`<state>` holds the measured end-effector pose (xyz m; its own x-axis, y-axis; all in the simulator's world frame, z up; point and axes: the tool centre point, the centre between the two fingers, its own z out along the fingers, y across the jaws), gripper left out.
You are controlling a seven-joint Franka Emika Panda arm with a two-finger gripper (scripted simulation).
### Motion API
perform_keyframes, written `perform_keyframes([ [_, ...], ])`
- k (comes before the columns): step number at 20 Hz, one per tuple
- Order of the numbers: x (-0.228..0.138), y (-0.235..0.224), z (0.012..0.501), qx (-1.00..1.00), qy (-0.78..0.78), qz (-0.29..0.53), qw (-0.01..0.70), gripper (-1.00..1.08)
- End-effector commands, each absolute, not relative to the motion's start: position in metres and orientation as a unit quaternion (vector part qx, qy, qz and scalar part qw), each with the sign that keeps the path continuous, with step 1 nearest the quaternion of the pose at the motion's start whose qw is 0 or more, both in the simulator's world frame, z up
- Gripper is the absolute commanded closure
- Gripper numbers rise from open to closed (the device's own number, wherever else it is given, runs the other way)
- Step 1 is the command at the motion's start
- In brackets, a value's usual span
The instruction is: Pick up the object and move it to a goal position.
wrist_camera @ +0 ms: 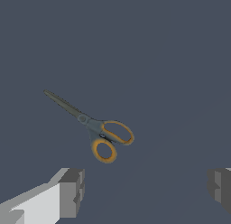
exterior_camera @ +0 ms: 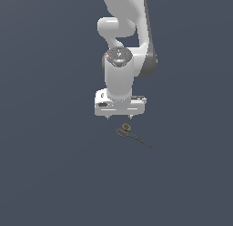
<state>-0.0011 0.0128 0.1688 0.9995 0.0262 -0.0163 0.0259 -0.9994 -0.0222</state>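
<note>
Orange-brown loops and thin dark grey blades mark the scissors (exterior_camera: 131, 134), which lie flat on the slate-blue surface (exterior_camera: 50, 175) — closed, or nearly so. In the exterior view the 2 handles sit nearest the arm and the blades run off toward 4 o'clock. The white arm (exterior_camera: 120, 74) hangs straight down above them, and its pincer (exterior_camera: 118, 116) hovers just off the handle end, at about 11 o'clock from the scissors, touching nothing. Its 2 fingers stand wide apart with nothing between them; the wrist view shows one grey fingertip (wrist_camera: 72, 193) and the other at the far edge of the frame, with bare surface in the gap. How high the tips sit above the surface is hard to judge from these views — they seem well clear of it.
</note>
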Motion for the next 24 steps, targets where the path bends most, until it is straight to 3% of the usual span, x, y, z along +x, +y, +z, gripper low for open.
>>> perform_keyframes([
  [1,-0.002,0.018,0.167,-1.0,-0.016,0.01,0.015,-0.92],
  [12,0.002,0.024,0.157,-0.999,-0.052,0.009,0.011,-0.92],
  [24,0.017,0.055,0.106,-0.976,-0.218,0.005,0.001,-0.92],
])
